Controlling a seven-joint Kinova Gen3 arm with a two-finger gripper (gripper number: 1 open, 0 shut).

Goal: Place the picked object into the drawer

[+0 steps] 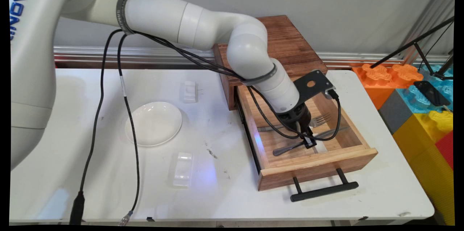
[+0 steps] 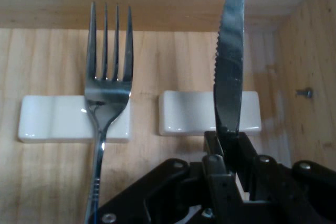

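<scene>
The knife stands between the fingers, which are closed on it just where the blade meets the handle, the serrated blade running straight away from them toward the drawer's right side wall; in the main view the knife lies low inside the open wooden drawer, its dark handle trailing toward the drawer's front corner. By the look of it this is a stiff steel piece, moderately light, with a polished blade that I judge slippery and thin across the pinch, so a hold near the blade root, as here, seems likely to let it pivot; the thicker handle would probably give a steadier seat, though whether the balance suits that I cannot tell. Just under the blade, beyond the fingers, sits a small white rest, glazed and, I judge, brittle if the steel drops on it. To the left of the fingers a fork lies with its neck across a second white rest, tines pointing the same way as the blade, near the knife but apart from it. Outside the drawer, on the bench, well apart from the fingers, are a white plate and two more white rests. The wooden cabinet stands behind the drawer.
</scene>
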